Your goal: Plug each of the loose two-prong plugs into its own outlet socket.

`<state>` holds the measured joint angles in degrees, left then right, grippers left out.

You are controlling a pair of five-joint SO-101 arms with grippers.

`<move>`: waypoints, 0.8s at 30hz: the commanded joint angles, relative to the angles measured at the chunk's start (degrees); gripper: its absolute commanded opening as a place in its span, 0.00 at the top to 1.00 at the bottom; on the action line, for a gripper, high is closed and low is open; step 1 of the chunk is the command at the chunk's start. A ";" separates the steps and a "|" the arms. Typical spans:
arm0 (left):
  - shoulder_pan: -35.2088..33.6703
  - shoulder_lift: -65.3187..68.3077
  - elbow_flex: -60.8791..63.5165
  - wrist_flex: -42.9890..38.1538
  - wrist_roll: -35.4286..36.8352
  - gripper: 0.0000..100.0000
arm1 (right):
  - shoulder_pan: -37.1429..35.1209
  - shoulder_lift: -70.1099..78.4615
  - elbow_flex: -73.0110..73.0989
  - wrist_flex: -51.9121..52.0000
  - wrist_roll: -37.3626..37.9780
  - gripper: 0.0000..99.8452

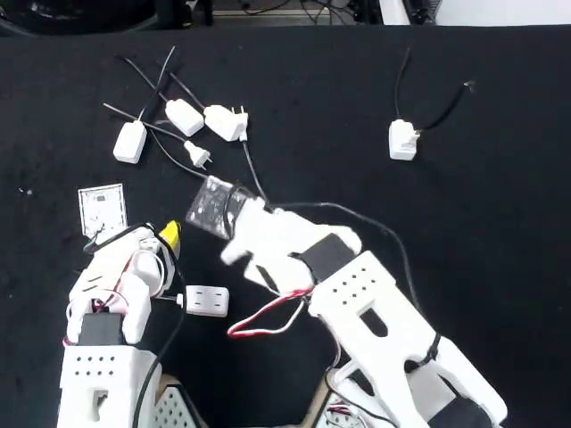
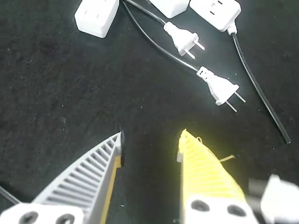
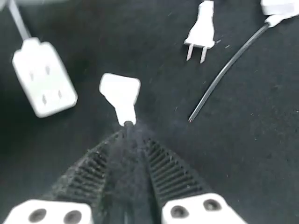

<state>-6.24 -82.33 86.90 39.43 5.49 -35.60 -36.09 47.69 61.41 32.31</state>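
Observation:
My right gripper (image 3: 126, 133) has black fingers drawn together, shut on the near end of a white two-prong plug (image 3: 120, 93). In the high view this gripper (image 1: 211, 201) sits left of centre, over the plug. A second loose plug (image 1: 198, 154) (image 3: 202, 32) lies just beyond, prongs toward the gripper. The second plug lies ahead of my left gripper (image 2: 149, 140), which is open and holds nothing, one finger yellow (image 1: 169, 234). White outlet sockets (image 1: 130, 141) (image 1: 185, 116) (image 1: 225, 122) lie at the back left.
Another socket with a black cord (image 1: 403, 140) lies at the back right. A flat white socket block (image 1: 207, 300) rests between the arms, and a square white plate (image 1: 102, 207) by the left arm. A loose black cord end (image 3: 189, 119) lies beside the right gripper.

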 commanded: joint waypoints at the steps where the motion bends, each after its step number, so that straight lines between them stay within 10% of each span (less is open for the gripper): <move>1: -0.40 -0.62 -0.75 -0.62 0.26 0.80 | 2.46 0.13 -3.21 5.54 5.19 0.99; 13: -0.48 -0.62 -0.75 -0.62 0.18 0.80 | 20.66 0.13 14.37 -2.46 13.80 0.93; 24: -0.48 -0.62 -0.75 -0.62 0.18 0.80 | 11.16 0.31 13.23 -2.11 13.54 0.79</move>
<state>-6.24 -82.33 86.90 39.43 5.49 -20.75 -36.09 62.29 60.26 45.58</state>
